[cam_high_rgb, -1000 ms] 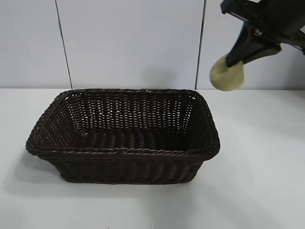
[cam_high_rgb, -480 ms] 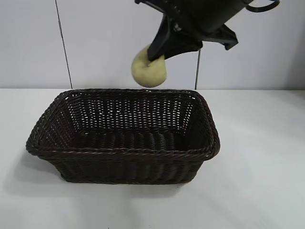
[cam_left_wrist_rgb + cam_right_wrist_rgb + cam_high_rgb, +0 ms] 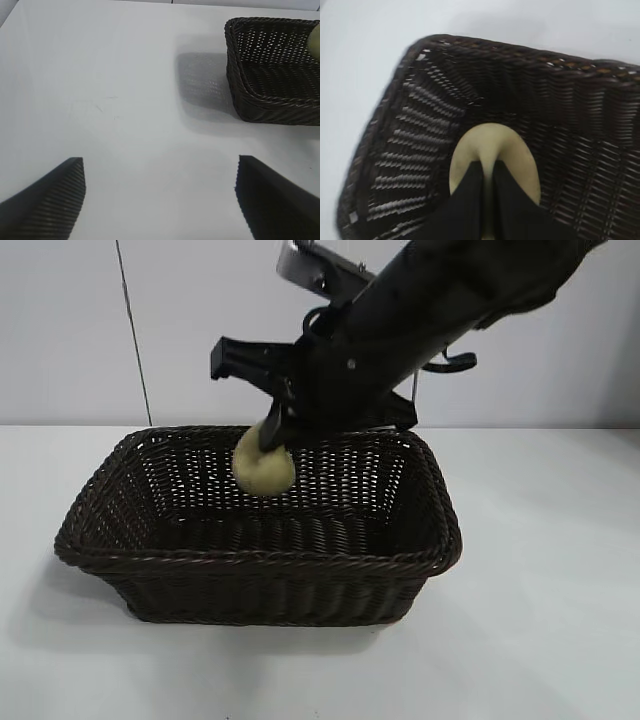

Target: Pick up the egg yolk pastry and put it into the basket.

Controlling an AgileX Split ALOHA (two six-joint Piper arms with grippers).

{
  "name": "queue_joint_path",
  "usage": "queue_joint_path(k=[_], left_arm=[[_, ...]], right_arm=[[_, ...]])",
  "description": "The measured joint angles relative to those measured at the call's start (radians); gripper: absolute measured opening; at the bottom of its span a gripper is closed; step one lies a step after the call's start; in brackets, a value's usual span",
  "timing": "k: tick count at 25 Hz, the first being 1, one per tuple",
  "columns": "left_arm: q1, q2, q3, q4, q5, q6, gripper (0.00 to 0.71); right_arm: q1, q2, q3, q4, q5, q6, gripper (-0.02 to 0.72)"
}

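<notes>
The egg yolk pastry [image 3: 263, 466] hangs pinched in the right hand [image 3: 272, 434], over the inside of the basket [image 3: 260, 562] and about level with its braided rim, clear of the woven floor below. The relation that matters is vertical: the pastry sits at the low tip of the hand, with the basket's open floor straight underneath, so letting go should send it down inside and not over a wall. It is nearer the basket's far wall than the near one, and roughly midway between the two short ends. In the right wrist view the two dark fingers [image 3: 465, 200] stand narrow, pressed into the pastry [image 3: 492, 145] so that its soft body bulges around them, with wicker [image 3: 580, 165] on all sides. The left hand [image 3: 159, 200] is parked well away over the bare tabletop [image 3: 110, 100], its fingers spread wide and holding nothing; the right arm is plainly the one placed to finish.
</notes>
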Motion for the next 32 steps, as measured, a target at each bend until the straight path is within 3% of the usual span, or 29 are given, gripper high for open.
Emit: queue_joint_path(k=[3, 7, 9, 18, 22, 28, 32], left_arm=[[0.0, 0.0, 0.0, 0.0, 0.0, 0.0, 0.597], [0.0, 0.0, 0.0, 0.0, 0.0, 0.0, 0.597], [0.0, 0.0, 0.0, 0.0, 0.0, 0.0, 0.597], [0.0, 0.0, 0.0, 0.0, 0.0, 0.0, 0.597], [0.0, 0.0, 0.0, 0.0, 0.0, 0.0, 0.597], [0.0, 0.0, 0.0, 0.0, 0.0, 0.0, 0.597], [0.0, 0.0, 0.0, 0.0, 0.0, 0.0, 0.597]], right_arm=[[0.0, -0.008, 0.0, 0.003, -0.001, 0.002, 0.186], [0.0, -0.032, 0.0, 0.003, 0.018, 0.002, 0.429], [0.0, -0.052, 0.0, 0.003, 0.041, 0.002, 0.482], [-0.005, -0.166, 0.0, -0.001, 0.188, 0.014, 0.507], [-0.054, -0.169, -0.01, -0.02, 0.343, 0.048, 0.507], [-0.151, -0.169, -0.116, -0.105, 0.606, 0.073, 0.507], [-0.198, -0.169, -0.204, -0.224, 0.688, 0.156, 0.507]])
